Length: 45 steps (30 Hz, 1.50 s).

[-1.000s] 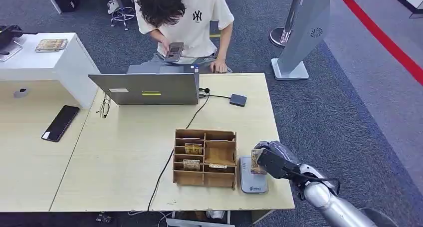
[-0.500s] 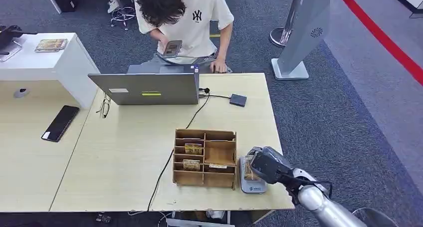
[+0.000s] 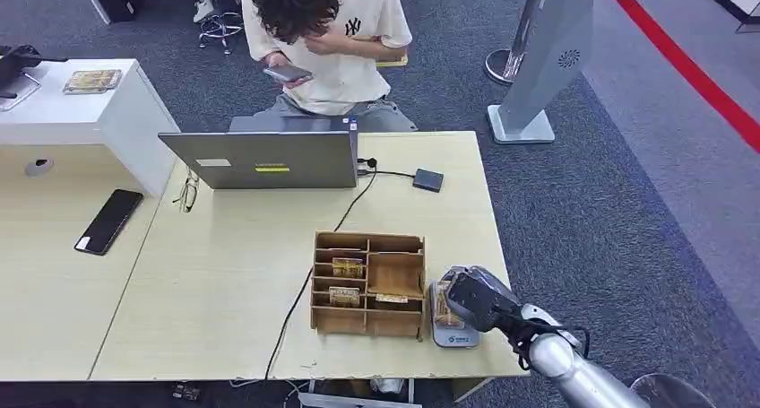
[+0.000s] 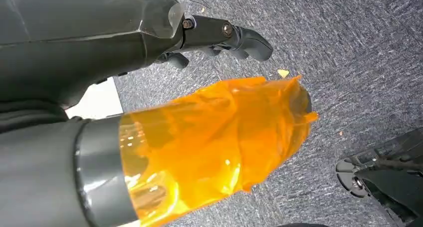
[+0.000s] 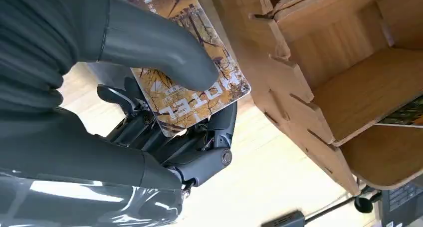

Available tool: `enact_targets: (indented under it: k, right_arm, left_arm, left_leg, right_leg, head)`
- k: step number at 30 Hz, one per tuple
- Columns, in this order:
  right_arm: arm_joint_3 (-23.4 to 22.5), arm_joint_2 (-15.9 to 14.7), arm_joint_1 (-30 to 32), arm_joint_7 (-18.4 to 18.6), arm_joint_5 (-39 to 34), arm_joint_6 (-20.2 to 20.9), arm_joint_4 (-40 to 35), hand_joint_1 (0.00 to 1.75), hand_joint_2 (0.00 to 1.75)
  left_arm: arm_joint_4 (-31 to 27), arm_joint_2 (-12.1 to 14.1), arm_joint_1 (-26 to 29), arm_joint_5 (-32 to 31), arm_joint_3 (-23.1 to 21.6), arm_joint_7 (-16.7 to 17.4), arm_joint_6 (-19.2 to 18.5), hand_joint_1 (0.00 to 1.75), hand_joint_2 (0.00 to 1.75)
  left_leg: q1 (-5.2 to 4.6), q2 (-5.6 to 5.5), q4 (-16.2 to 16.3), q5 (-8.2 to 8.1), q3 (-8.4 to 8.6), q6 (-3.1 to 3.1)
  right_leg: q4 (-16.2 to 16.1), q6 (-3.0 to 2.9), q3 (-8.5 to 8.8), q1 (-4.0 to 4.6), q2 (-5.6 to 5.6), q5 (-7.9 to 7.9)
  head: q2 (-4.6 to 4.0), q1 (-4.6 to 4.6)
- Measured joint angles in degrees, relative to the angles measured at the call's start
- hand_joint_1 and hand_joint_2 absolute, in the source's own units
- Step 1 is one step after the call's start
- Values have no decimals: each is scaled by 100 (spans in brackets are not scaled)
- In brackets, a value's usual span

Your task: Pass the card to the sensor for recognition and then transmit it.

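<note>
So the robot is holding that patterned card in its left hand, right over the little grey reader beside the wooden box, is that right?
Not quite: it is the right hand that holds the card, as the right wrist view shows, with the thumb pressed on its face. The rest stands: in the head view the hand is over the grey reader beside the wooden box.

The head view looks down on the wooden organizer (image 3: 368, 283); the right wrist view sees it close up.
</note>
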Motion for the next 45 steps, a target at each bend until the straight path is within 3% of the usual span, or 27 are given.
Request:
enact_targets:
  k: [45]
  right_arm:
    - [133,28,-12,79,407,-293,138,175,175]
  left_arm:
    - [0,0,4,-11,-2,-2,28,0,0]
  left_leg:
    - [0,0,0,0,1,0]
  right_leg:
    - [0,0,0,0,0,0]
  head:
    - [0,0]
